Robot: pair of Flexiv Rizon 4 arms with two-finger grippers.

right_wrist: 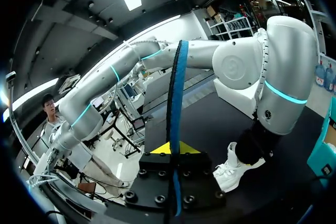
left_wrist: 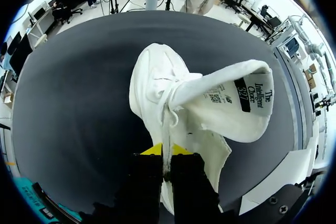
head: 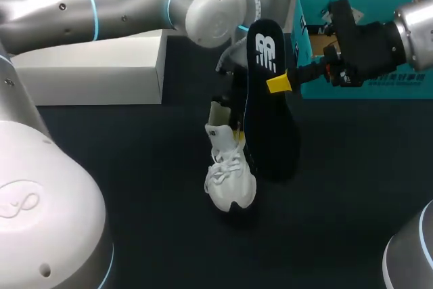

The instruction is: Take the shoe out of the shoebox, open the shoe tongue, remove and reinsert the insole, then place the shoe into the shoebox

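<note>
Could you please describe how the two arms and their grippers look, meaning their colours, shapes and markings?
The left arm and the right arm are silver-grey tubes with rounded pale joint housings and thin glowing cyan rings. The left gripper and the right gripper have black bodies and bright yellow fingertips.

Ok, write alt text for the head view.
The right pincer holds a black insole upright beside a white shoe on the dark table, while the left pincer grips the shoe's rear. A teal shoebox sits at the back right.
</note>
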